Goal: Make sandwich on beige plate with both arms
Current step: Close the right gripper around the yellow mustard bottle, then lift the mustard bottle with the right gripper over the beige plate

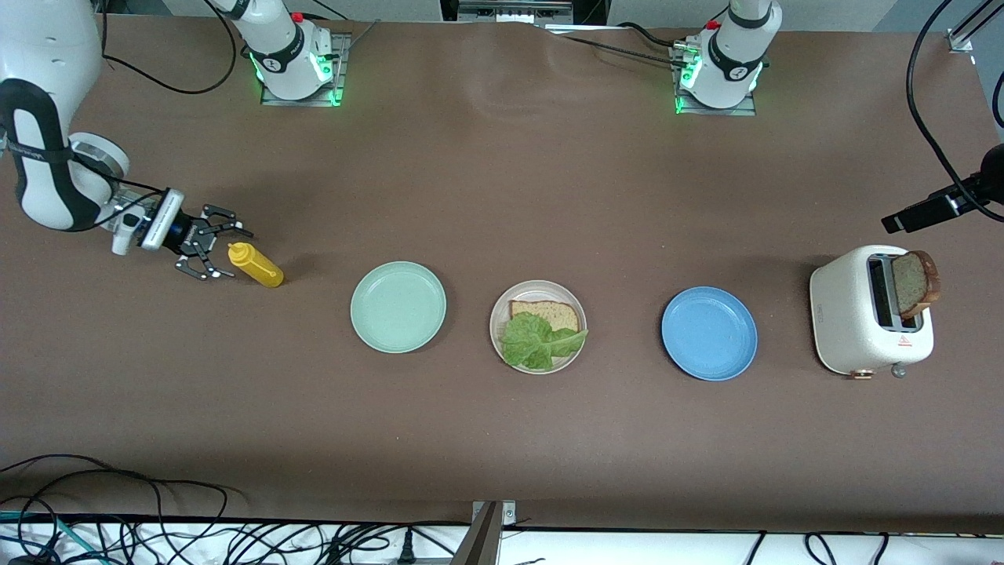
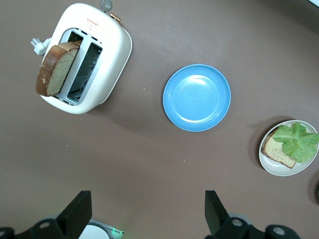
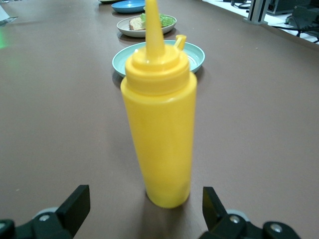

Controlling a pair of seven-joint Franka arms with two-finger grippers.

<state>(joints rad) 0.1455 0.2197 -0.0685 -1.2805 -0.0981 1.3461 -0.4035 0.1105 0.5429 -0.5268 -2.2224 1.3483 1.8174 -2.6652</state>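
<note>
The beige plate lies mid-table with one brown bread slice on it and a green lettuce leaf over the slice's nearer part. A second bread slice stands in a slot of the white toaster at the left arm's end. My left gripper is open and empty, high over the table by its own base; its wrist view shows the toaster and the beige plate below. My right gripper is open, low at the right arm's end, just short of the yellow squeeze bottle.
A mint-green plate lies between the bottle and the beige plate. A blue plate lies between the beige plate and the toaster. My black left gripper hangs above the toaster's end. Cables run along the table's near edge.
</note>
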